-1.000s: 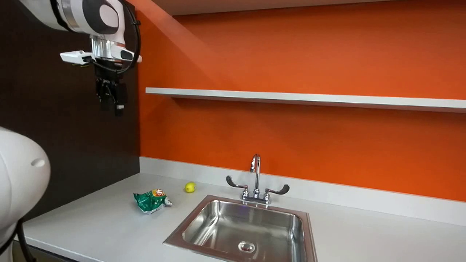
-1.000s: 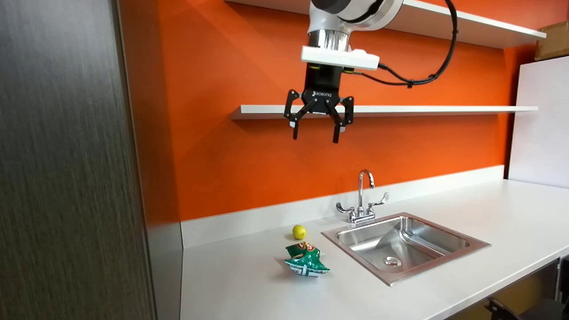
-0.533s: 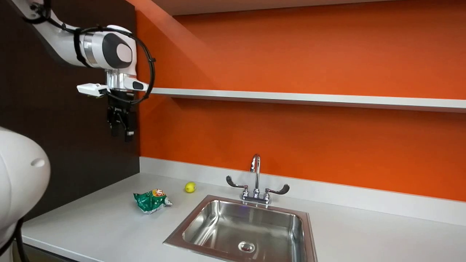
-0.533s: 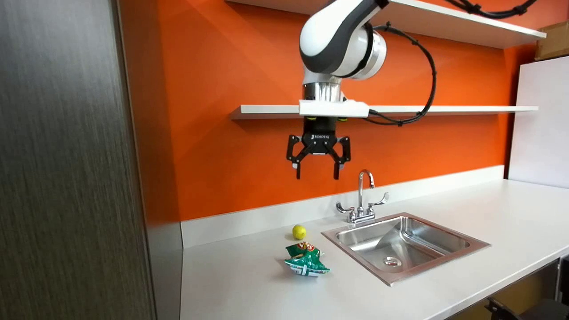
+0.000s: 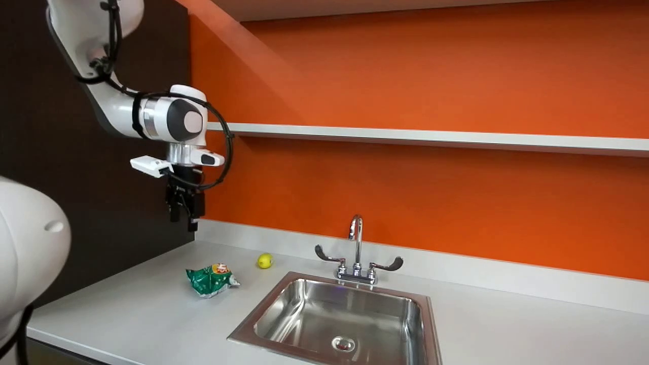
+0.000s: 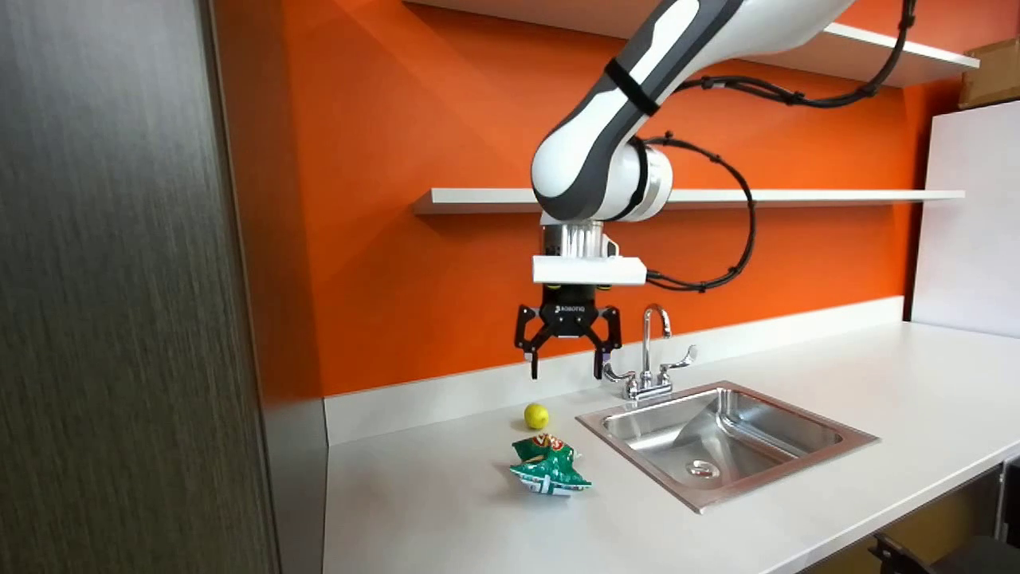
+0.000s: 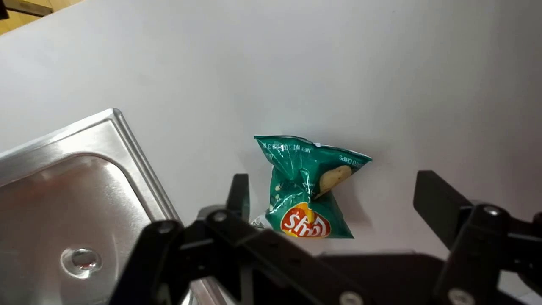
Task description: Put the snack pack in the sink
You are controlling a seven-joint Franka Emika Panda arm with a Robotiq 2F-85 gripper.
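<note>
The snack pack is a crumpled green chip bag with a red and yellow logo. It lies on the counter in both exterior views (image 5: 209, 280) (image 6: 548, 465), left of the sink. In the wrist view the snack pack (image 7: 302, 182) shows between the finger lines, nearer the left finger. The steel sink (image 5: 284, 299) is set into the counter, and its near corner shows in the wrist view (image 7: 127, 144). My gripper (image 6: 566, 368) is open and empty, pointing down, above the counter and apart from the pack. It also shows in an exterior view (image 5: 183, 223).
A yellow lemon-like fruit (image 6: 536, 415) lies behind the pack near the back wall. A faucet (image 6: 649, 359) with two handles stands behind the sink. A white shelf (image 5: 405, 134) runs along the orange wall. A dark panel (image 5: 101, 203) bounds the counter's left side.
My arm has come down a long way toward the counter, the gripper staying open and upright. In an exterior view it has also shifted right. The snack pack has not moved.
</note>
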